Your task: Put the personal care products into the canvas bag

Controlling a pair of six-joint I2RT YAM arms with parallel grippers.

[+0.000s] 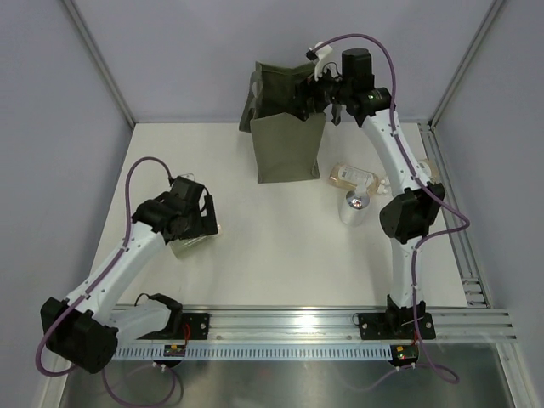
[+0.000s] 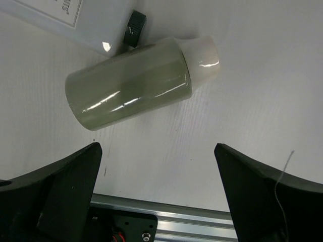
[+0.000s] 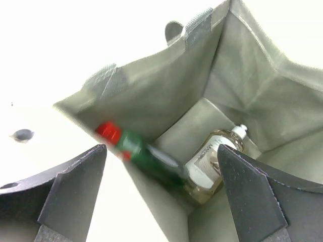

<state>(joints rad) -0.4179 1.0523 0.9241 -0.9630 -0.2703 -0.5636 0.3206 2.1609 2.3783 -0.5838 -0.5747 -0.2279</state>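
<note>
The olive-green canvas bag [image 1: 285,140] stands upright at the back centre. My right gripper [image 1: 321,87] is open above its mouth. In the right wrist view [image 3: 161,151] a blurred dark-green bottle with a red cap [image 3: 144,154] is in mid-air inside the bag [image 3: 151,96], and the amber bottle with a white cap [image 3: 209,161] lies on its bottom. My left gripper [image 1: 191,223] is open and empty over the pale green bottle [image 2: 131,83], which lies on its side; the fingers [image 2: 60,186] stand apart short of it. An amber bottle with a white label lies and the silver bottle [image 1: 355,206] stands right of the bag.
A pale pouch with a black cap [image 2: 135,26] lies touching the pale green bottle's far side. The aluminium rail [image 1: 297,327] runs along the table's near edge, also in the left wrist view [image 2: 166,222]. Enclosure walls and a side rail [image 1: 450,195] border the table.
</note>
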